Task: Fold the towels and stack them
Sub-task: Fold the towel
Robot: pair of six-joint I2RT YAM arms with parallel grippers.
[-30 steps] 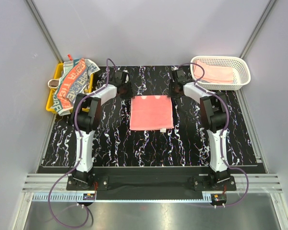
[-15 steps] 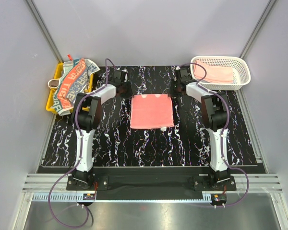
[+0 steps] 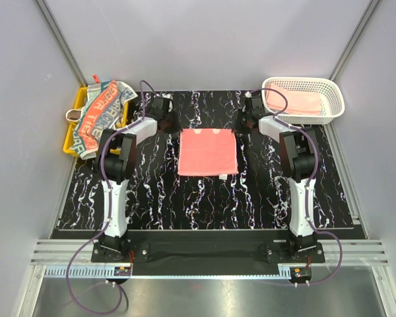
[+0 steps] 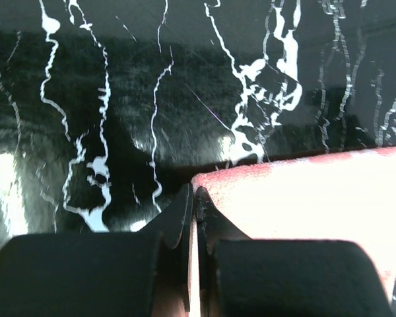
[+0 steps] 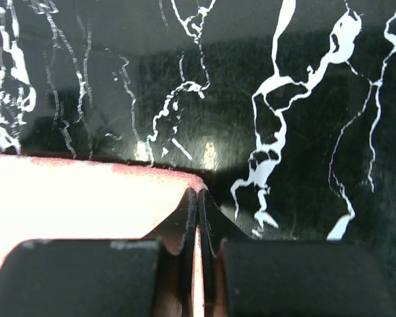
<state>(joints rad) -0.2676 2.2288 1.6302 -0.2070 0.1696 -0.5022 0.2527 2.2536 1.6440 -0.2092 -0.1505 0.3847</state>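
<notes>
I find the plain pink towel (image 3: 208,152) lying flat mid-way across the black marbled counter (image 3: 158,191). The left jaws are pressed together on its far left corner and the right jaws on its far right corner, with a thin pink edge pinched between them in each wrist view. The lettered towel (image 3: 100,113) is heaped over the yellow tray (image 3: 70,139) at far left, and another pink towel (image 3: 296,102) lies in the white basket (image 3: 331,99) at far right.
</notes>
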